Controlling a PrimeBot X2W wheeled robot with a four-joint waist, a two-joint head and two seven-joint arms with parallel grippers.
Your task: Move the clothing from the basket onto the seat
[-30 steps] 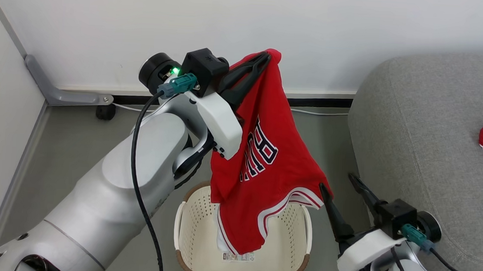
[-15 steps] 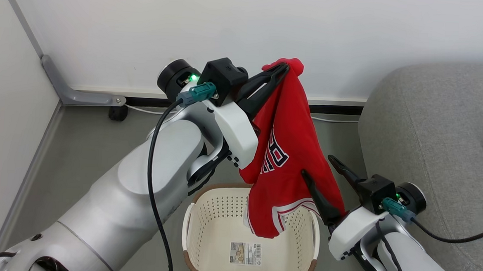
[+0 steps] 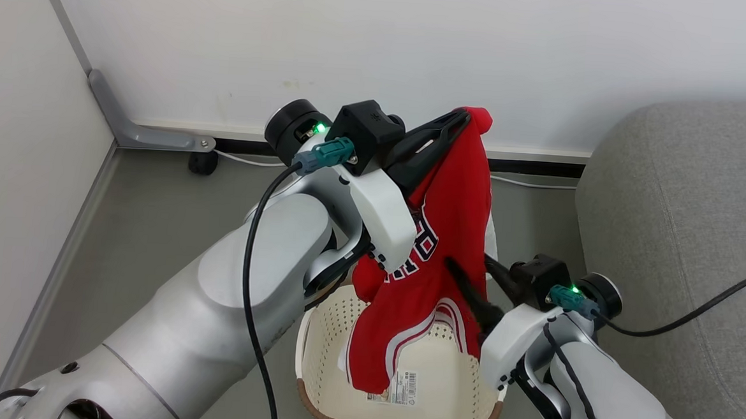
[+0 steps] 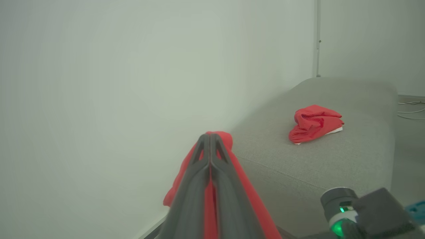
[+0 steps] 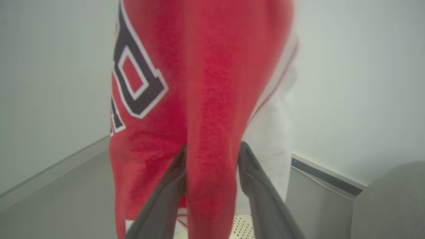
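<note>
Red jersey [image 3: 448, 239] is hanging straight over the basket [image 3: 322, 334], with the bottom hem partly covering the paper label [image 3: 402, 383] on the basket floor. Left claw [image 3: 464, 120] is pinched tight on the top of the jersey, high over the basket's far side. Right claw [image 3: 470, 264] is at the basket's right edge with its jaws apart, straddling a fold low on the jersey. From its wrist cam it doesn't look squeezed shut on it yet.

So I'd say we're mid-lift: piece is picked up, but I can't tell whether the hem is clear of the basket. Next move probably wants the right claw to close on that fold so the thing doesn't swing. Then carry it right of the basket onto the sofa [image 3: 666, 218].

Another red piece [image 4: 315, 122] sits bunched on the sofa, well away from the basket.

Room-wise, it's a grey smooth floor [image 3: 155, 223] under the basket and a plain white wall [image 3: 356, 42] behind it. The sofa is grey woven fabric with rounded edges, close on the basket's right.
</note>
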